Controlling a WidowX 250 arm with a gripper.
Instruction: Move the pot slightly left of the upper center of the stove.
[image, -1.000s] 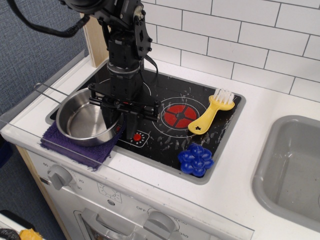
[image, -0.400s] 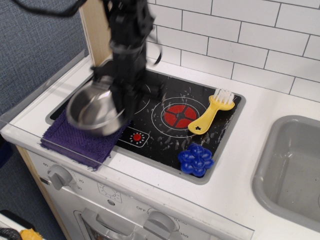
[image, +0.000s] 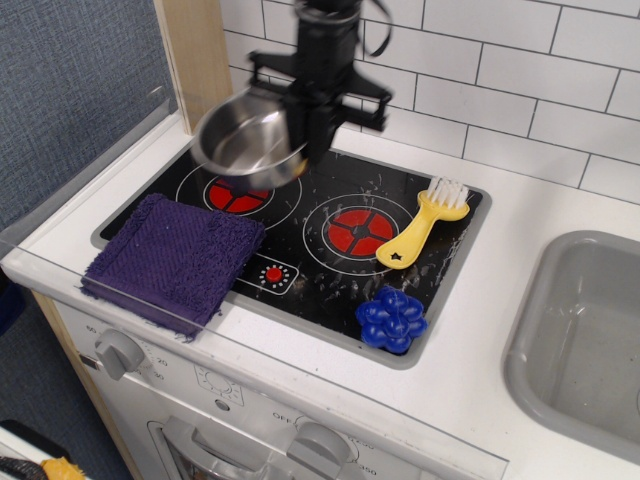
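While clamped on the pot (image: 247, 146), end effector (image: 305, 125) above the stove (image: 310, 265); dial numbers unreadable.

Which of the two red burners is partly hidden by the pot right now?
The left burner, beside the purple cloth: the pot, held up by the pincer, overlaps its upper part. The right burner shows fully.
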